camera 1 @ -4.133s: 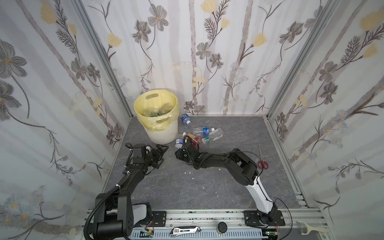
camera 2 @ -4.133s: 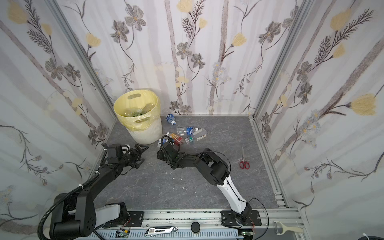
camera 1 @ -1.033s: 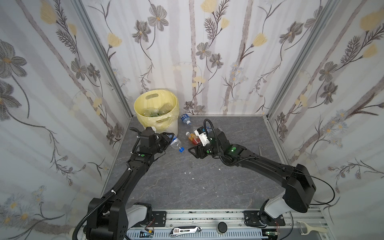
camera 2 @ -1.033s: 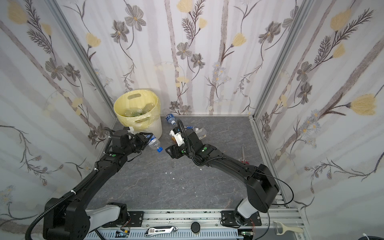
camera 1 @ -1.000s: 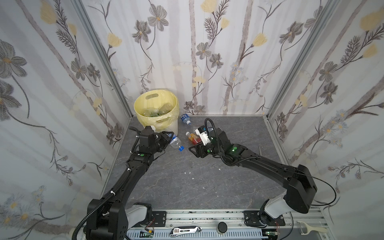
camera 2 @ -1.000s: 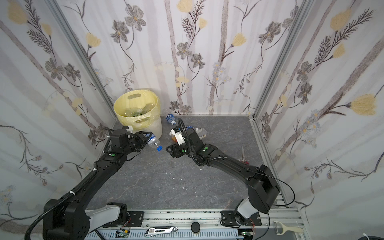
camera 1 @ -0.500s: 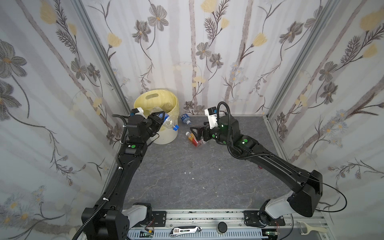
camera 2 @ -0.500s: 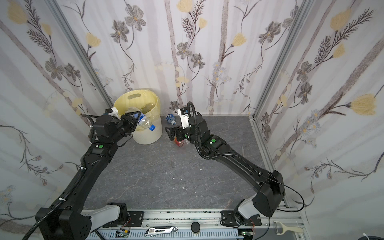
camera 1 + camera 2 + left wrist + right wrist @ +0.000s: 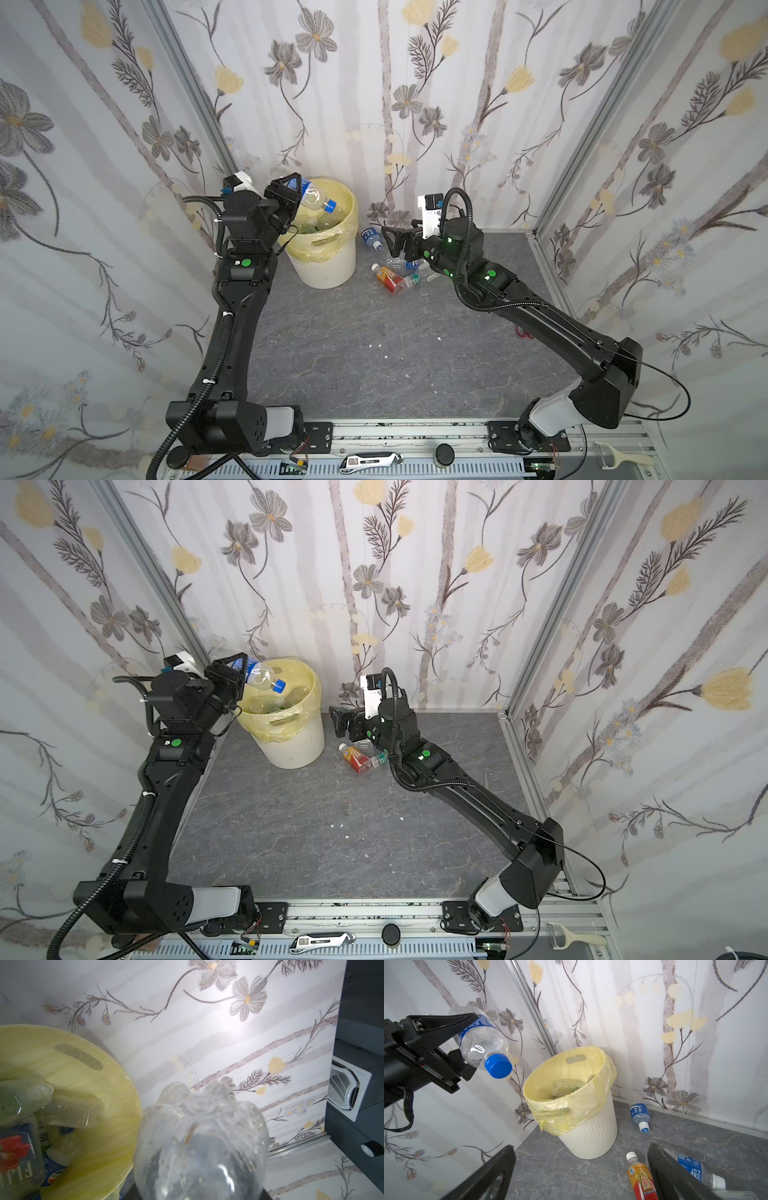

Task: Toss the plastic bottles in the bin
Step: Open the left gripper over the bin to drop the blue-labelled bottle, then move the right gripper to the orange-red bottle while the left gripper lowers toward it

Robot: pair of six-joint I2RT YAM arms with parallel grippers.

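Observation:
My left gripper (image 9: 291, 194) is shut on a clear plastic bottle (image 9: 313, 195) with a blue label and blue cap. It holds the bottle tilted, cap down, above the left rim of the bin (image 9: 328, 270), which has a yellow liner. In the left wrist view the bottle's base (image 9: 199, 1147) fills the foreground beside the bin's liner (image 9: 104, 1105). Several bottles (image 9: 566, 1085) lie inside the bin. My right gripper (image 9: 580, 1147) hangs open and empty above the floor to the right of the bin. Below it lie an orange-red labelled bottle (image 9: 640, 1178) and a blue-labelled bottle (image 9: 695, 1169). Another bottle (image 9: 639, 1112) lies by the back wall.
Flowered walls close in the grey floor (image 9: 374, 353) on three sides, and the bin stands in the back left corner. Red scissors (image 9: 524, 332) peek from under the right arm. A utility knife (image 9: 370, 459) and a peeler (image 9: 619, 457) lie on the front rail.
The left gripper has carried its bottle from floor level up over the bin's rim. The right gripper has risen off the floor bottles and opened wide.

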